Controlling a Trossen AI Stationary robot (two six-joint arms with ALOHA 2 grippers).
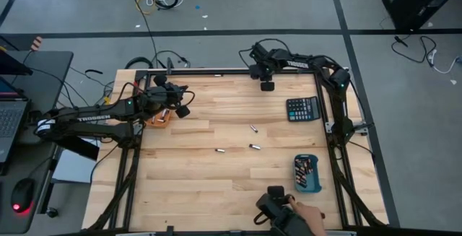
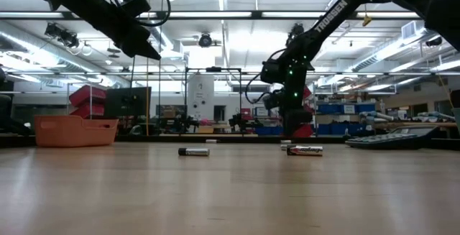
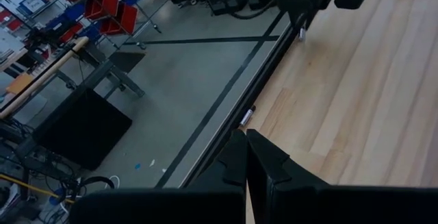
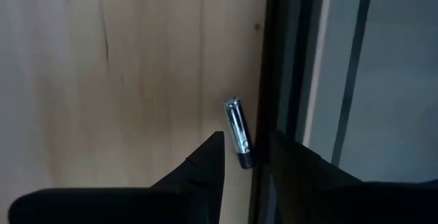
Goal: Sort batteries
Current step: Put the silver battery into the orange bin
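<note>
- Although it plays no part in the sort, a person's hand (image 1: pixel 307 218) sits at the near edge of the pale wooden counter (image 1: pixel 195 185), beside a black device (image 1: pixel 273 198).
- Just beyond, to the right: small blue plastic tray (image 1: pixel 307 174), already holding several cells.
- Mid-counter: three loose batteries, small silvery-and-dark cylinders, lying flat and well apart (image 1: pixel 220 151) (image 1: pixel 254 146) (image 1: pixel 253 128). The low view shows two of them on their sides.
- Handling judgement: light, rigid, smooth metal casing. They are likely to roll or squirt out if pinched near an end. Best taken across the middle of the barrel, fingers square to the long axis, with modest force.
- Farther right: black calculator (image 1: pixel 302 108), not to be sorted.
- Left side: orange plastic tray (image 1: pixel 159 118). The left end effector (image 1: pixel 180 110) hangs raised just beside it, fingers pressed together, holding nothing.
- Far edge: right end effector (image 4: pixel 245 142) points down at a single dark-and-silver battery (image 4: pixel 236 125) lying against the black edge rail (image 4: pixel 267 59). Its fingers stand parted to either side of the cell's dark end and do not grip it.
- Risk judgement: the rail crowds one finger, so there is little room on that side of the cell.
</note>
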